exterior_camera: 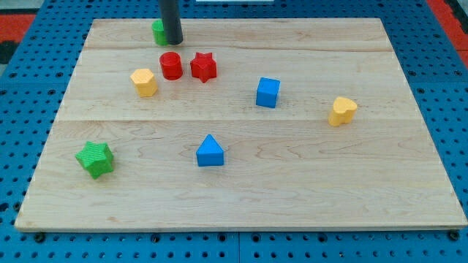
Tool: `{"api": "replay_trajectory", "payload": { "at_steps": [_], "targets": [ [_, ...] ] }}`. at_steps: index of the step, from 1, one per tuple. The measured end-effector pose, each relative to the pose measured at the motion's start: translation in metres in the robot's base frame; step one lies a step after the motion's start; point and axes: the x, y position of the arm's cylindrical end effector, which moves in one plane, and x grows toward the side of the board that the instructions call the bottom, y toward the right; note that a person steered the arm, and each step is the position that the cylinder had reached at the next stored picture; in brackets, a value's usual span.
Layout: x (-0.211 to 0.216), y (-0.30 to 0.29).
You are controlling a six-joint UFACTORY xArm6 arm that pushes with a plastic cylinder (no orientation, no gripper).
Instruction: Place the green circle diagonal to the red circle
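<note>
A pale wooden worktop (241, 183), made of joined planks, fills most of the view. It rests on a blue pegboard surface dotted with small holes; a strip of red shows at the view's top corners.

My tool is a straight dark rod with no jaws to spread or press together, and it is pinching nothing. It comes down from the view's top edge, and my tip (172, 42) meets the worktop near the top edge, left of centre.

The green circle (157, 31) sits just beside my tip on the view's left, partly hidden behind the rod; whether they touch cannot be told. The red circle (171, 66) lies a little below my tip, with a red star (204, 66) just to its right and a yellow block (145, 82) to its lower left.

Elsewhere sit a blue cube (268, 92), a yellow block (341, 111) at the right, a blue triangle (210, 151) and a green star (95, 158) at the lower left.
</note>
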Motion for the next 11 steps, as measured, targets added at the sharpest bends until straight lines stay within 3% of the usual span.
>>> {"api": "replay_trajectory", "payload": {
  "at_steps": [3,4,5,6,9,10,11],
  "targets": [
    [-0.013,0.016],
    [-0.018,0.052],
    [-0.042,0.010],
    [-0.029,-0.025],
    [-0.024,-0.029],
    [-0.022,0.012],
    [-0.022,0.145]
  ]
}}
